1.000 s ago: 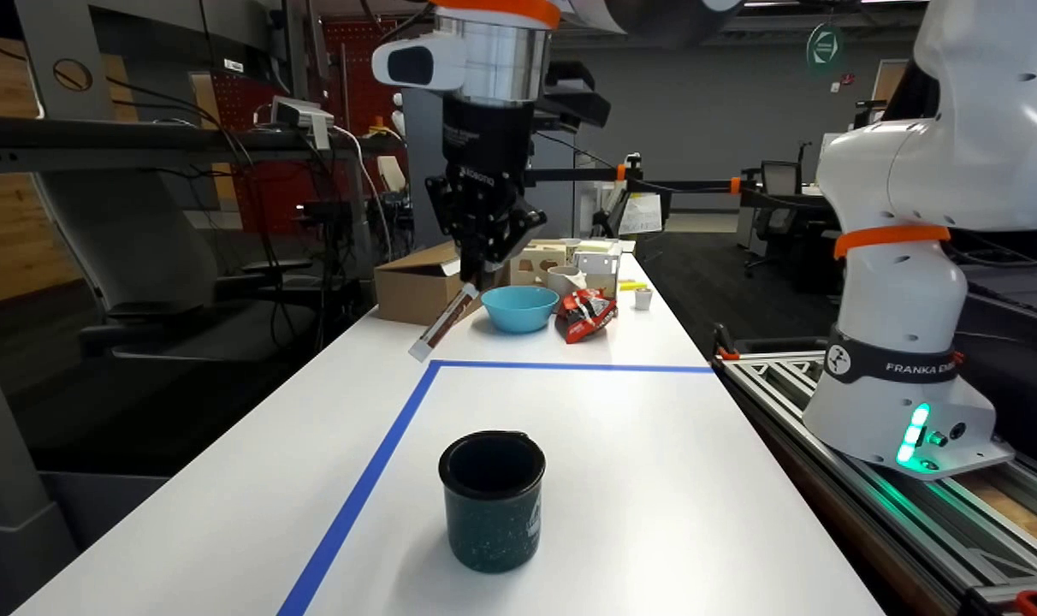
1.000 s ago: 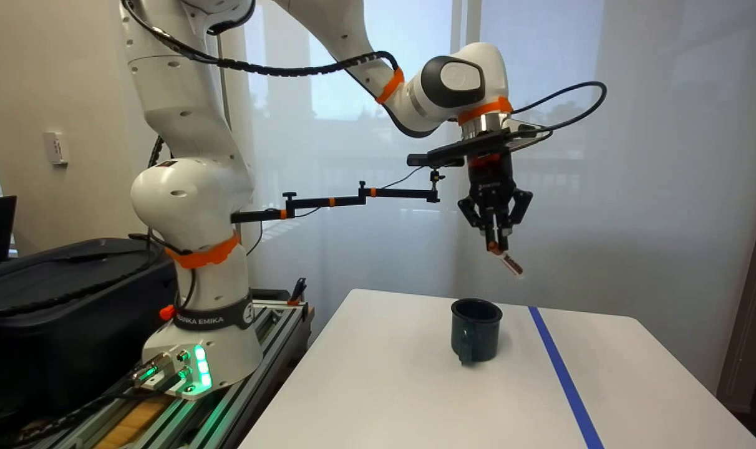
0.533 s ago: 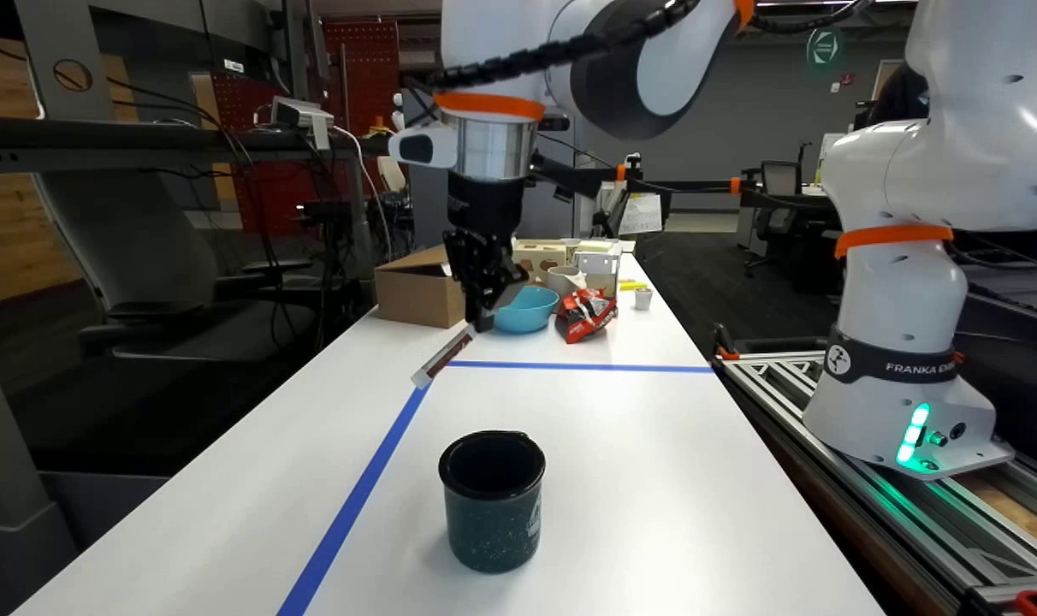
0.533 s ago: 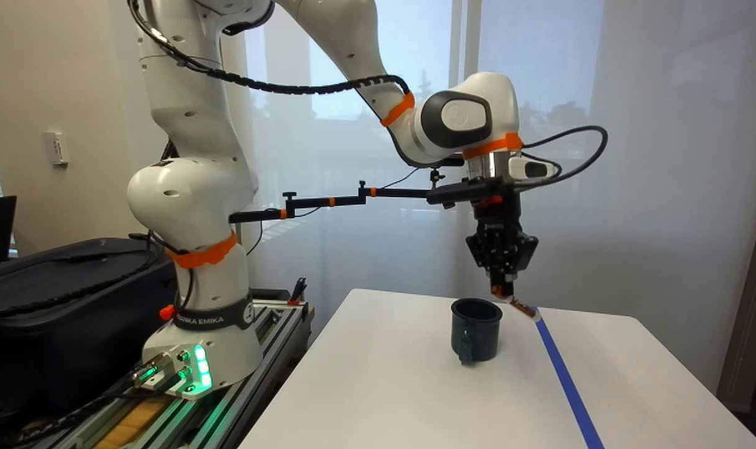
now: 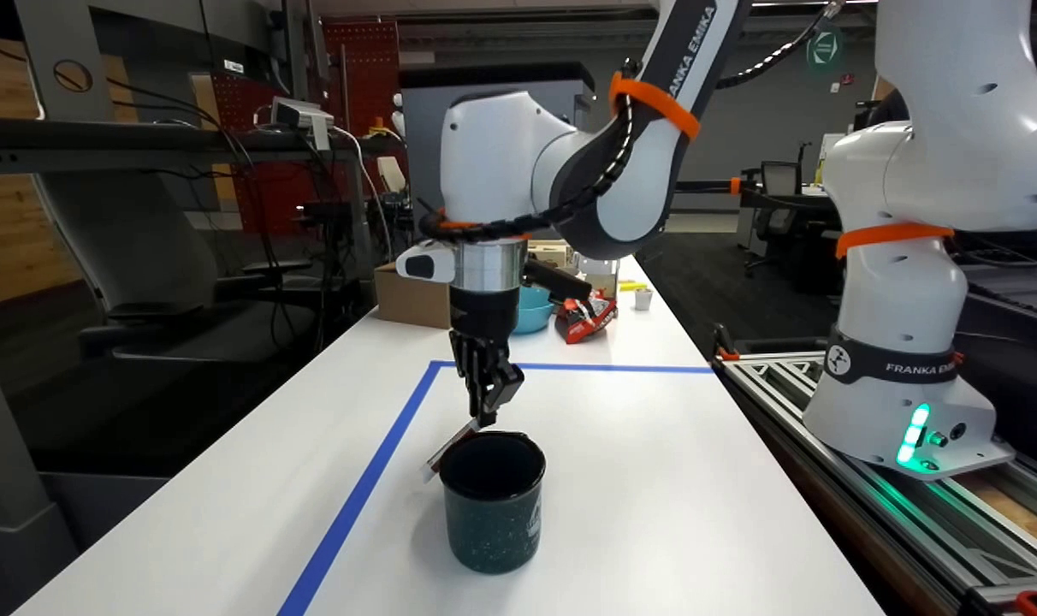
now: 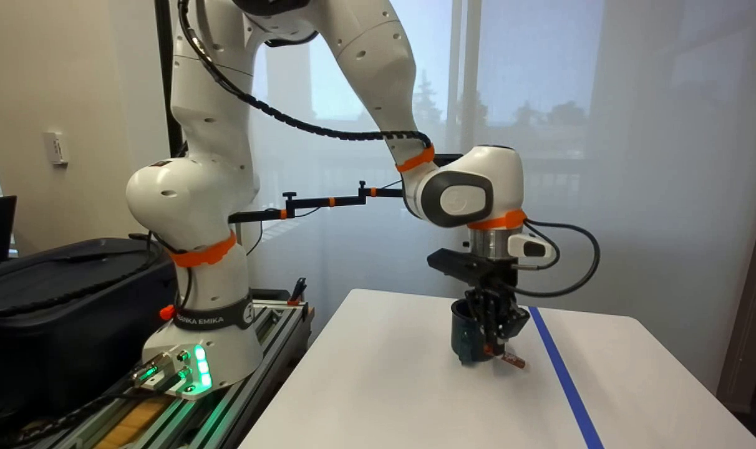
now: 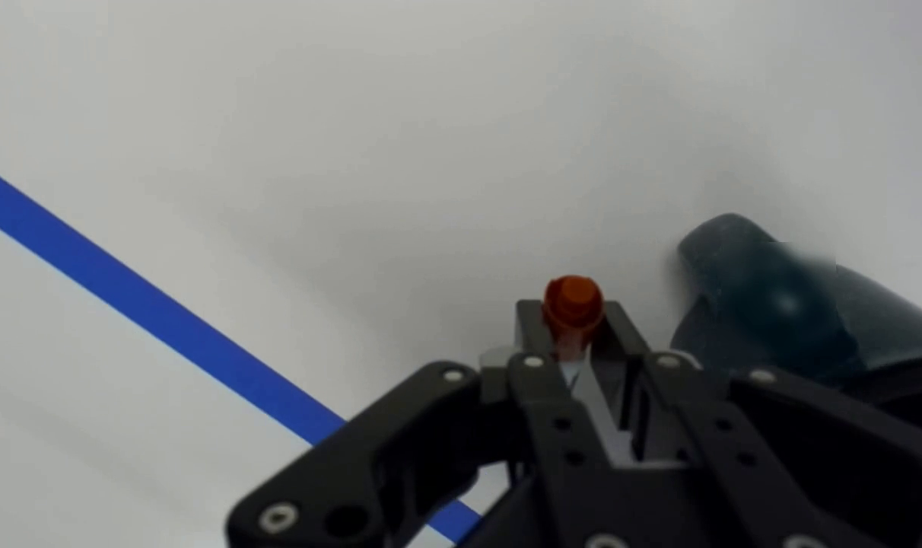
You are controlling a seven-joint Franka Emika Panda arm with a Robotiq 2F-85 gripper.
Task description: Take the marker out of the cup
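Well, the marker is in my claw, outside the cup

Right now my claw points down at the desk, its two fingers drawn narrow with the marker pinched between them. I grip it close to its orange-red end, which faces up into the wrist view. From there the thin reddish-brown body slants down and away, and its pale tip ends low; whether that tip brushes the desk, I can't make out.

Just beside me stands the cup, upright, dark teal with a dark rim and pale print on its side. Its handle reaches out near my fingers. My claw hides part of the cup in an exterior view, and I can't say whether the two touch.

A little farther off, blue tape runs along the desk. In both exterior views the marker sits between this tape and the cup.

Past the tape's corner I see a light blue bowl partly hidden behind my arm, a crumpled red packet next to it, a cardboard box on its other side and a small white tub near the packet.

Over beside the desk, my base shows green lights. Farthest away, a bright window spreads behind me.
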